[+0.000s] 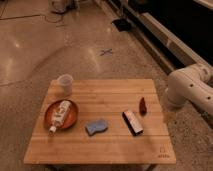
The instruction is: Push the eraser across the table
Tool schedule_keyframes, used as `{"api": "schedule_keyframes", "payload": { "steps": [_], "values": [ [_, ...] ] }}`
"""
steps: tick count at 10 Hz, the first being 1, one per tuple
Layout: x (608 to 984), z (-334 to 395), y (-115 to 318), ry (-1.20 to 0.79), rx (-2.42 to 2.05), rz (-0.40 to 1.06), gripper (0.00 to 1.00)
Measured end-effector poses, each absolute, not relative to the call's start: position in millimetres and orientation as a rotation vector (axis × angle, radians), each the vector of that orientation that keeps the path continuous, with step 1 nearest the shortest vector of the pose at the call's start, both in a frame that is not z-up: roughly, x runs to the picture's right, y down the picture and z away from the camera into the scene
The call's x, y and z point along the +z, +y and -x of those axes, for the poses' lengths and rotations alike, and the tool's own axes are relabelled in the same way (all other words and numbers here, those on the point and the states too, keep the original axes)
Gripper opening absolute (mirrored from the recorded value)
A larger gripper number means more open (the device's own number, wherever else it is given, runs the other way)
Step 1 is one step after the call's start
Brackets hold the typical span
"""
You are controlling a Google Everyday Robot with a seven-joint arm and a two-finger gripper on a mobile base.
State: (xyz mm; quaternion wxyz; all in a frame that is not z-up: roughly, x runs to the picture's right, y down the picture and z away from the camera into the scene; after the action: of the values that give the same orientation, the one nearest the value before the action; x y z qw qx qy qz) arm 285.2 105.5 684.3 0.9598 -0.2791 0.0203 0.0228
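Camera view is showing the eraser [132, 122] lying on the right half of the desk [110, 95], white face up. Its long axis is running from far to near, with the near end pointing slightly toward the desk's right edge. A small dark red bottle [142, 106] is standing just beside its far end, and a blue sponge [96, 126] is lying to its left, apart from it. I am holding my white arm [182, 90] just off the right edge. My hand [169, 116] is hanging well above table height there, and I cannot tell how it is set.
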Motion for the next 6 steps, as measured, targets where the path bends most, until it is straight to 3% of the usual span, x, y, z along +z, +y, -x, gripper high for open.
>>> {"api": "schedule_keyframes", "payload": {
  "steps": [3, 6],
  "values": [
    [685, -285, 109, 0.039, 0.052, 0.567, 0.65],
    [692, -276, 139, 0.007, 0.107, 0.576, 0.65]
  ]
}}
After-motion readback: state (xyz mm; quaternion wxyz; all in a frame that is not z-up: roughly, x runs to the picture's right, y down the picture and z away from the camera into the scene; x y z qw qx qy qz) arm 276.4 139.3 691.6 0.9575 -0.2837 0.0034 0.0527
